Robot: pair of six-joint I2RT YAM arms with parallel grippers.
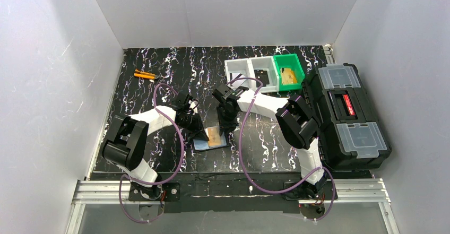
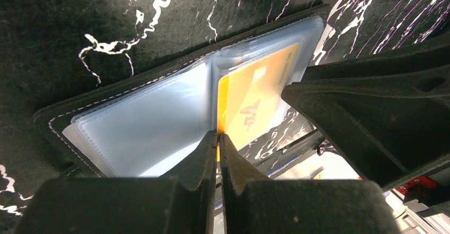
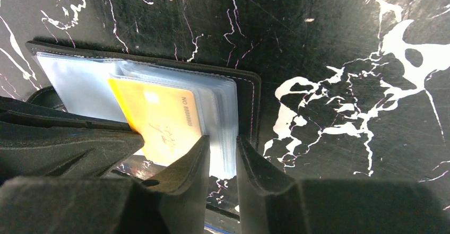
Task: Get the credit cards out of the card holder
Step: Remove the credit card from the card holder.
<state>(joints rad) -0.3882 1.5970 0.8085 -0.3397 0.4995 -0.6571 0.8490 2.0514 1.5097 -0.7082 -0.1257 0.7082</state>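
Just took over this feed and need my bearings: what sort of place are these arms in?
Most likely a lab test cell: plain white walls box in a black marbled table, an aluminium rail runs along its near edge, and the sorting bins and toolbox look like staged props.

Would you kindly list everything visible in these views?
Black folding card holder: one, black, open, table centre.
Yellow-orange plastic card: one, yellow-orange, in its clear sleeve.
Orange-handled pliers: one, orange, far left.
White plastic bins: two, white, far centre.
Green plastic bin: one, green, beside them.
Black toolbox with clear lids: one, black, right edge.
Black white-veined table: one, black, underneath.
Left hand: one, black, shut at sleeves.
Right hand: one, black, astride sleeve edges.
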